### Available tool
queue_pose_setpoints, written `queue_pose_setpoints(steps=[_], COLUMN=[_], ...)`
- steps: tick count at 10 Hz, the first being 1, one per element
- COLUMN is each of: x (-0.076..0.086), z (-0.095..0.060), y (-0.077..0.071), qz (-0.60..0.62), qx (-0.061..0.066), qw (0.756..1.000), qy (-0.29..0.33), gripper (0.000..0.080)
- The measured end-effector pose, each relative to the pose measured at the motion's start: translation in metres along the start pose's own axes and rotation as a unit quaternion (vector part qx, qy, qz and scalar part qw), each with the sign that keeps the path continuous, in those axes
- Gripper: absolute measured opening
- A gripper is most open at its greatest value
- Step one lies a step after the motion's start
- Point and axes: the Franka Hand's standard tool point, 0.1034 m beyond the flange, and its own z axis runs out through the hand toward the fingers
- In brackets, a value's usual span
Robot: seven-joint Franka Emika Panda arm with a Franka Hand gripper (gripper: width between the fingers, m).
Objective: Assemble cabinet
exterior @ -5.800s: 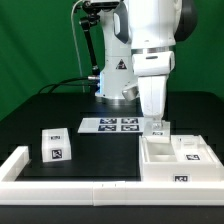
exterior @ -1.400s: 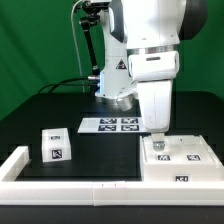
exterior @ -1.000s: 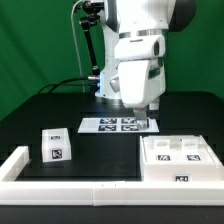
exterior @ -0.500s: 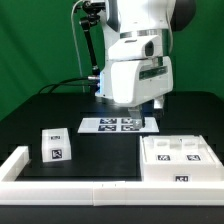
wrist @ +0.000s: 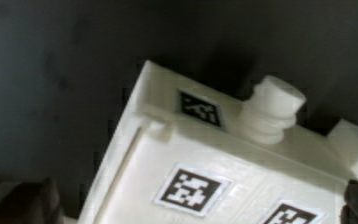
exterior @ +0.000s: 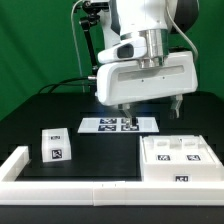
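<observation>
The cabinet body [exterior: 178, 160] is a large white box at the exterior view's right, its top closed over by flat tagged panels. It fills the lower right of the wrist view [wrist: 194, 150], where two pegs stick out along one edge. A smaller white tagged block [exterior: 56, 145] stands apart at the exterior view's left. My gripper [exterior: 150, 108] hangs above the table between the marker board and the cabinet body. It is open and empty, with its broad side to the camera and its fingers [exterior: 122, 112] spread wide. It touches nothing.
The marker board [exterior: 118, 125] lies flat behind the cabinet body, below the gripper. A long low white rail [exterior: 70, 185] runs along the front edge and turns up at the exterior view's left. The arm's base stands at the back.
My gripper has lifted off the cabinet body's top, moved up and toward the exterior view's left, and turned about its wrist so that its broad side shows. The cabinet body's top is closed now.
</observation>
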Motion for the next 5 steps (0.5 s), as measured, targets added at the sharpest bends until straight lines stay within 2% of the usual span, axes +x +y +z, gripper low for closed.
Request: queue_pose_setpoints(steps=[5], x=[-0.0017], z=[0.0047], y=[-0.0075], qz=[0.179], qx=[0.011], qw=[0.984], qy=[0.003], gripper=[0.0797])
